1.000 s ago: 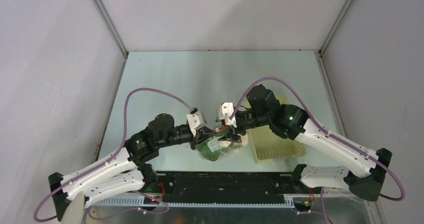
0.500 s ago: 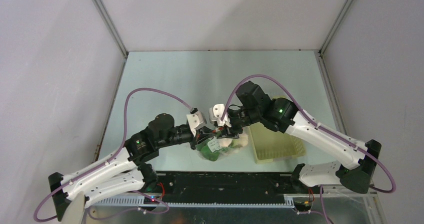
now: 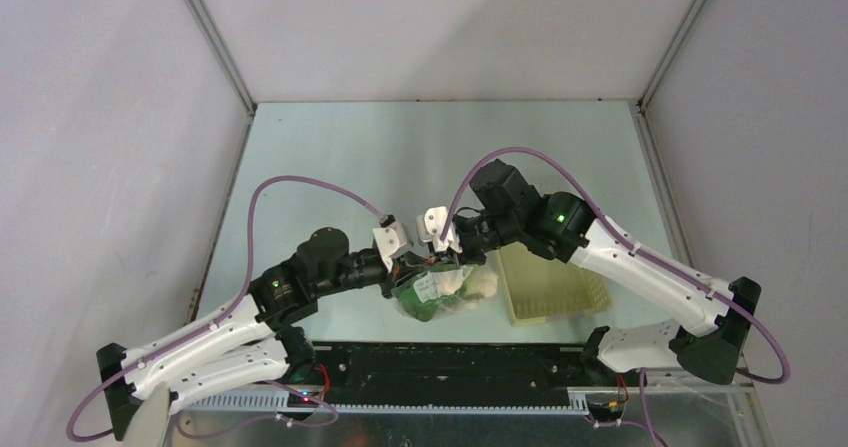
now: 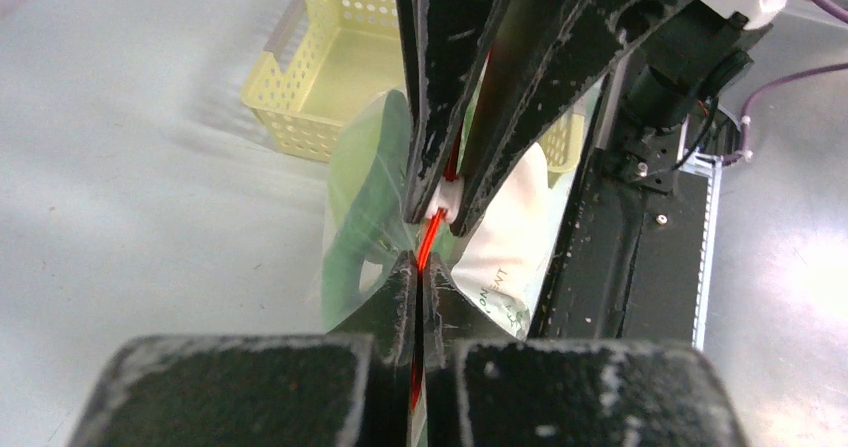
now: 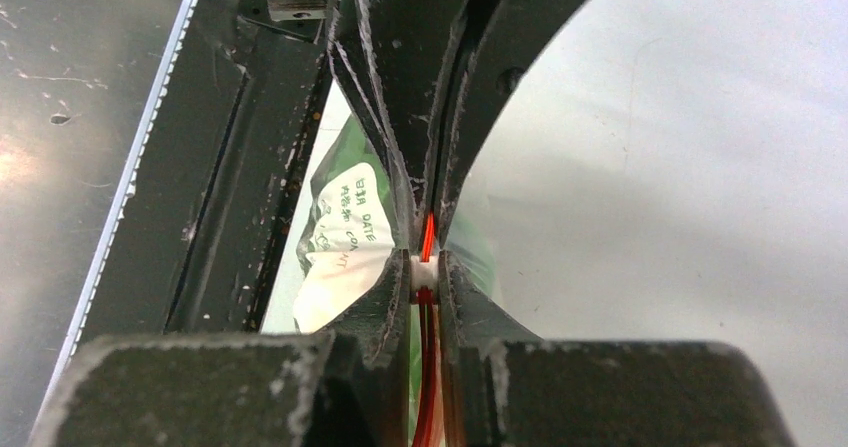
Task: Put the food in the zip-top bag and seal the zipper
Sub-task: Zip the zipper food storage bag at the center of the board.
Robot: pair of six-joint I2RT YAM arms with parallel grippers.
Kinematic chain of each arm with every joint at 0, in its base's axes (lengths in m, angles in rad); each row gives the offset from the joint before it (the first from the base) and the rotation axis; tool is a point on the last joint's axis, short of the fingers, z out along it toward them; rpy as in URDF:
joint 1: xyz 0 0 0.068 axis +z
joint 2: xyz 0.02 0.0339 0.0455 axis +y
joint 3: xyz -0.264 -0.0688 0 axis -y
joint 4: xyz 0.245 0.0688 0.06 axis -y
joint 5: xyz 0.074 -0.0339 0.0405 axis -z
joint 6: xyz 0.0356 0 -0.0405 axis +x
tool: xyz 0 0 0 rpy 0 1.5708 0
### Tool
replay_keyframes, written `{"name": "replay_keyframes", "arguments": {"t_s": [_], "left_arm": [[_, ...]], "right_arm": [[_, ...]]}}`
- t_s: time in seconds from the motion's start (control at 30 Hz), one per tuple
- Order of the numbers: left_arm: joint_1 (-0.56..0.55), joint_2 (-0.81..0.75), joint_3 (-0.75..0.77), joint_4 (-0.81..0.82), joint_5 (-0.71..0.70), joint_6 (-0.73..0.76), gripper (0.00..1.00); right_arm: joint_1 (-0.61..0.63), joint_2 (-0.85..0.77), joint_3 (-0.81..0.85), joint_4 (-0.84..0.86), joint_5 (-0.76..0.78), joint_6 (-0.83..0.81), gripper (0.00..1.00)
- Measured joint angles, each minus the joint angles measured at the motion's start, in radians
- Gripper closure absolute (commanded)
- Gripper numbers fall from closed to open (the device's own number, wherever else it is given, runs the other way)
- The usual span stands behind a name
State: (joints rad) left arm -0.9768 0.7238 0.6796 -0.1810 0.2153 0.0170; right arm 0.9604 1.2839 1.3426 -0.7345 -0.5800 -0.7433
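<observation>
Right claw (image 5: 425, 265) now nearer left claw (image 4: 415, 267), both pinching the zipper (image 4: 431, 237) between them.

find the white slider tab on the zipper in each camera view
Top external: too small to make out; it would be where the left gripper and right gripper meet at the zip-top bag.
Left wrist: white slider tab just above centre, on the zipper, pinched by the right gripper.
Right wrist: white slider tab slightly below centre, between this camera's own fingertips.
Shared landmark: the bag's white printed label.
</observation>
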Motion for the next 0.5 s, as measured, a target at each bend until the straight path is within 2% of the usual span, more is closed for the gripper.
{"name": "replay_keyframes", "arguments": {"t_s": [0.27,0.5], "left_arm": [[-0.002,-0.107,-0.075,0.025,-0.116,-0.041,1.00],[-0.002,-0.152,-0.085,0.005,-0.181,-0.047,1.00]], "right_arm": [[-0.093,-0.025,0.008,-0.038,-0.008,-0.003,0.92],[-0.176,-0.079,0.008,-0.119,-0.013,-0.021,0.97]]}}
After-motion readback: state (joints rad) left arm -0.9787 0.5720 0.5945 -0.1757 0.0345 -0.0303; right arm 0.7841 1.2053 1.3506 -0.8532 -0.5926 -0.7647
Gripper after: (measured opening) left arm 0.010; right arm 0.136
